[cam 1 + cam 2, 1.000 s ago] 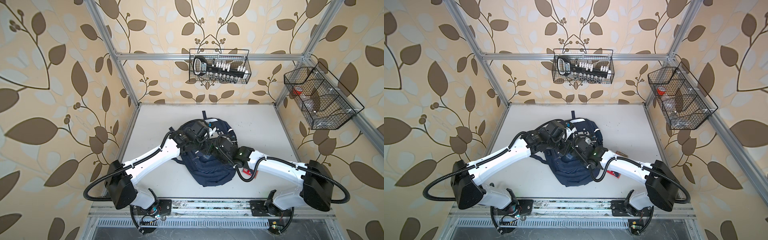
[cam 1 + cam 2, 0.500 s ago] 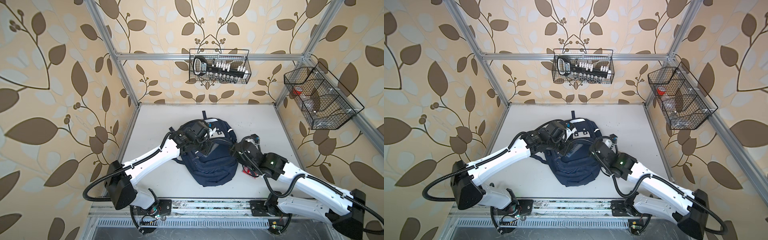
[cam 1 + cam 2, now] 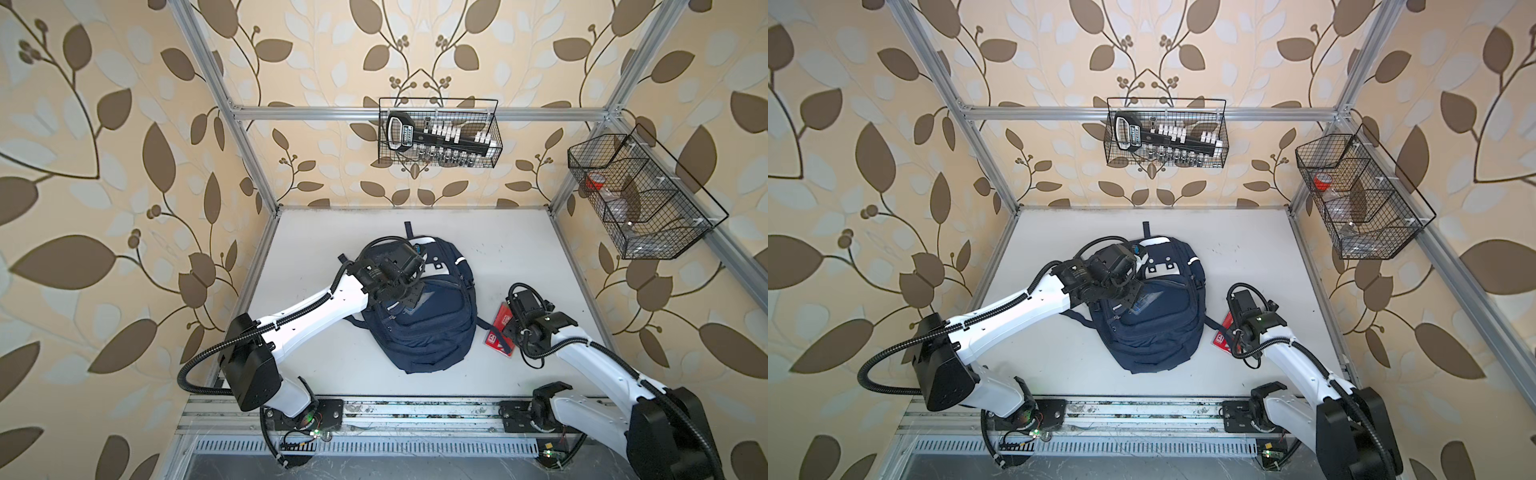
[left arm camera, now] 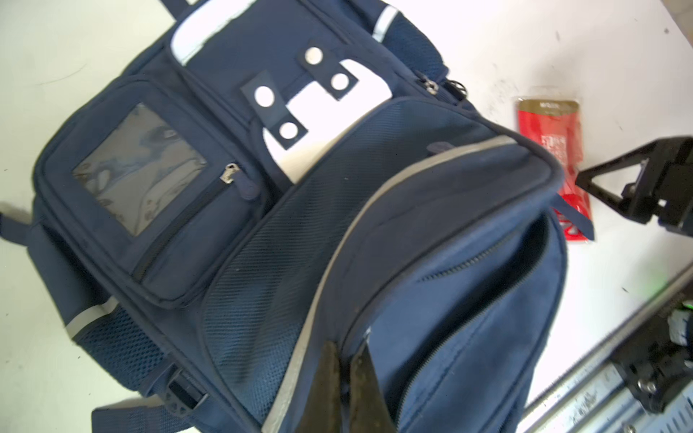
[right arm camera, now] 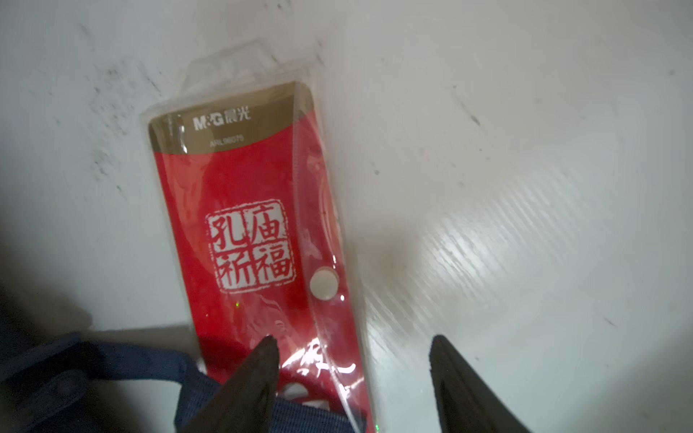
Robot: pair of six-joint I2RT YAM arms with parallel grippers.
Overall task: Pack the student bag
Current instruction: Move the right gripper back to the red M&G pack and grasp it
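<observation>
Right arm has swung off the student bag (image 3: pixel 428 328) to its right. The right gripper (image 5: pixel 352 341) is part-open and empty, straddling one edge of a flat, glossy red plastic packet (image 5: pixel 247 210) just beside the bag. Bag is navy woven fabric with mesh panels, flat on the white table (image 3: pixel 332 249). Left gripper (image 4: pixel 348 343) is clamped on its grey-piped pocket rim. Behind the bag: black wire basket (image 3: pixel 438 133).
</observation>
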